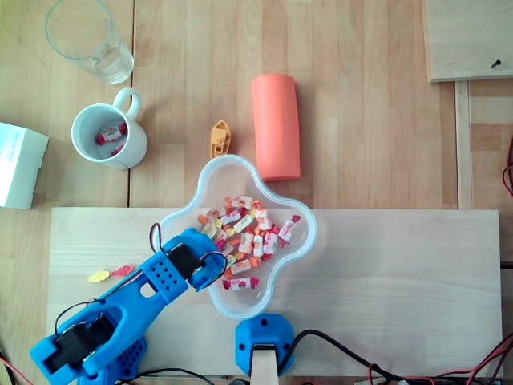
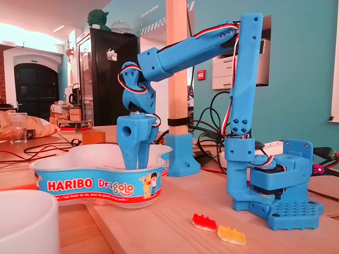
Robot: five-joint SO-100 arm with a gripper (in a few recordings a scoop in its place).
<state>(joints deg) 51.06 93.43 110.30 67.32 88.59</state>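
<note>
White box [image 1: 16, 164]: at the left edge of the tabletop [image 1: 385, 120] in the overhead view, partly cut off.
Glass [image 1: 84, 36]: clear, upright, far left corner, well apart from the arm.
Mug [image 1: 135, 148]: white, handle turned to the far side, just right of the box; two wrapped sweets lie inside.
Gummy sweets [image 1: 108, 274]: one yellow, one red, side by side on the pale board [image 1: 401, 281], just left of the arm; in the fixed view [image 2: 217, 227] they lie near, in front of the arm's base.
Hand [image 1: 210, 230]: blue, pointing straight down into the left lobe of the bowl; in the fixed view [image 2: 135, 161] its tips sit below the rim, so clenched or released cannot be told.
Toy boat [image 1: 220, 139]: small, orange, just beyond the bowl's far edge.
Bowl [image 1: 232, 163]: clear, lobed, at the middle, straddling the board's far edge; printed band on its wall in the fixed view [image 2: 95, 185].
Wrapped sweets [image 1: 252, 233]: a heap of red, white and yellow in the bowl, touching or just right of the hand.
Roll [image 1: 276, 127]: salmon-coloured cylinder lying flat, far right of the bowl, its near end just beside the rim.
</note>
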